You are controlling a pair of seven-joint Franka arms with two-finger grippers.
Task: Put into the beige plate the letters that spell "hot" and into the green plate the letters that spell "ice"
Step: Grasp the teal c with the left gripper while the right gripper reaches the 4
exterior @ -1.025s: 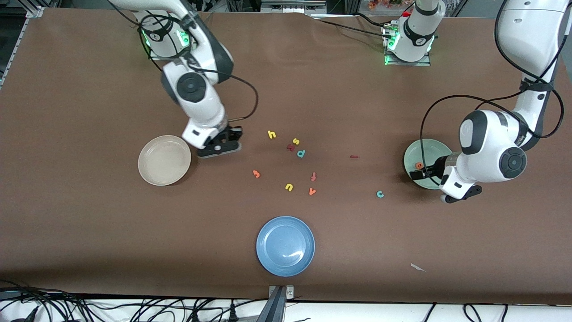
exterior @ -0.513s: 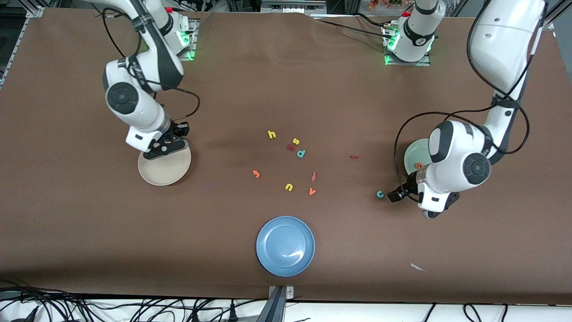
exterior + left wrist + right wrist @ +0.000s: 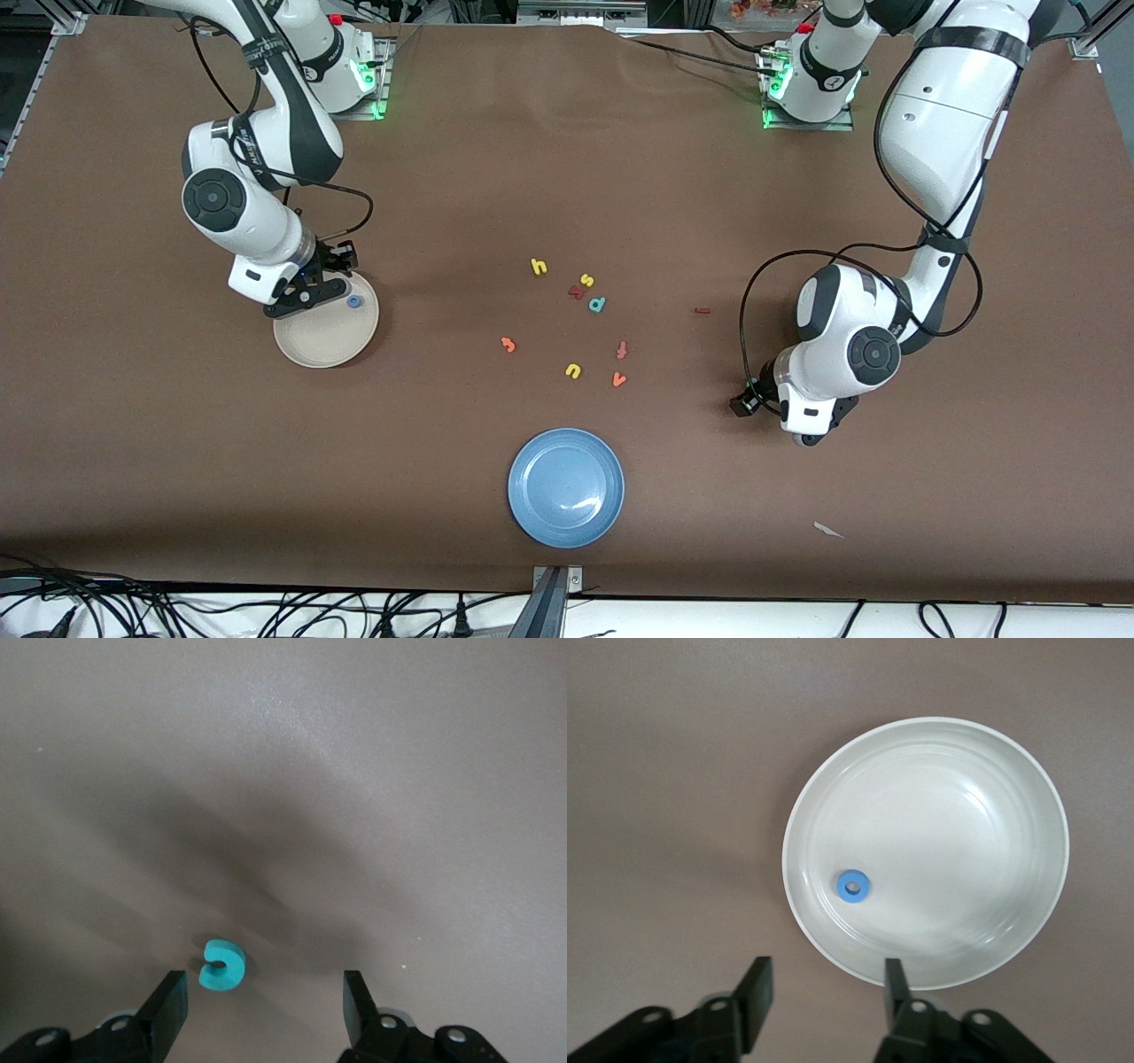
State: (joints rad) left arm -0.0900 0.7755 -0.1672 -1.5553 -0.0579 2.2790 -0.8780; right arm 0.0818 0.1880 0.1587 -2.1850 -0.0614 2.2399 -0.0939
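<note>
**Closing on the teal "c"**

Front view: the left gripper (image 3: 749,400) hangs low over the brown matte table (image 3: 567,159), toward the left arm's end. The pale green plate does not show; the left arm probably covers it. The right gripper (image 3: 306,291) is over the rim of the round cream-beige plate (image 3: 323,350), where the small blue ring-shaped "o" (image 3: 354,301) lies. The yellow "h" (image 3: 539,266), orange "t" (image 3: 508,344) and dark red bar "i" (image 3: 702,311) lie loose at mid-frame. Cables run along the frame's bottom edge.

Left wrist view: the jaws stand spread. The tiny teal toy "c" (image 3: 221,964) lies flat between them, just beside one finger. Centring on it first, then pinching gently, should keep so small a piece from skidding away.

Right wrist view: the claw is spread and empty, with the "o" inside the plate.
</note>
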